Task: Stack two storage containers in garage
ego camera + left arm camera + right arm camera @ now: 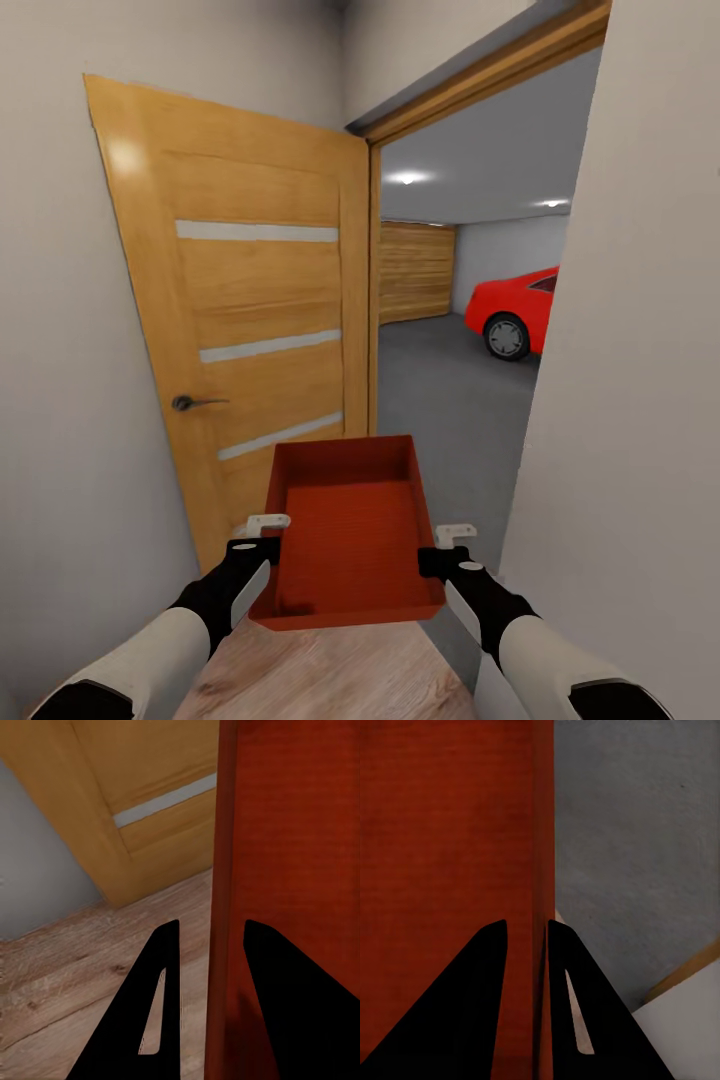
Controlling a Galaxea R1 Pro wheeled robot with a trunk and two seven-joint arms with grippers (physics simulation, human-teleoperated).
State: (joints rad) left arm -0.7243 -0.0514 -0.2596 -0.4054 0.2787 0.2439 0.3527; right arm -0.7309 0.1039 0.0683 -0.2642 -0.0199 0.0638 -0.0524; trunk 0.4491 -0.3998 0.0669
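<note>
Between our two grippers hangs one storage container (350, 535) — left gripper (262, 545) clamped on its left wall, right gripper (440, 550) on its right — before the open wooden door (240, 330), garage (470, 300) ahead.

White forearms (150, 655) end in black wrists, black tapered slotted jaws, white brackets.

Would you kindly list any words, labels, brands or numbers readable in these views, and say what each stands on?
None: no readable text anywhere.
The storage container, held by the left gripper and right gripper, is plain red-orange.
The wooden door carries only pale stripes.
The red car shows no legible badge or plate.
</note>
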